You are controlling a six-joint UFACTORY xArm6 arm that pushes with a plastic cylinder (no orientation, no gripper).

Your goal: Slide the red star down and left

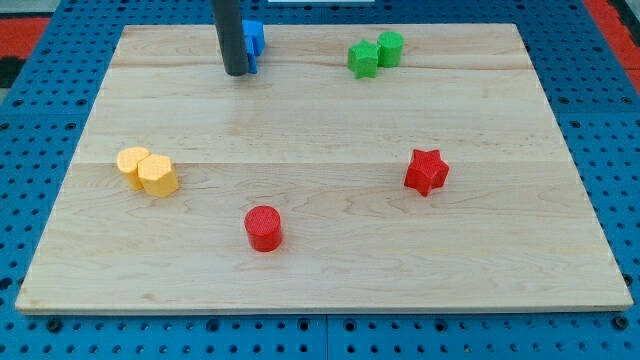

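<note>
The red star [427,171] lies on the counter [320,130] at the view's right, well apart from my tip [237,72], which stands at the view's top left, touching or almost touching a blue block [254,40]. No gripper exists here, only the rod. The star looks solid red, lying flat.
</note>
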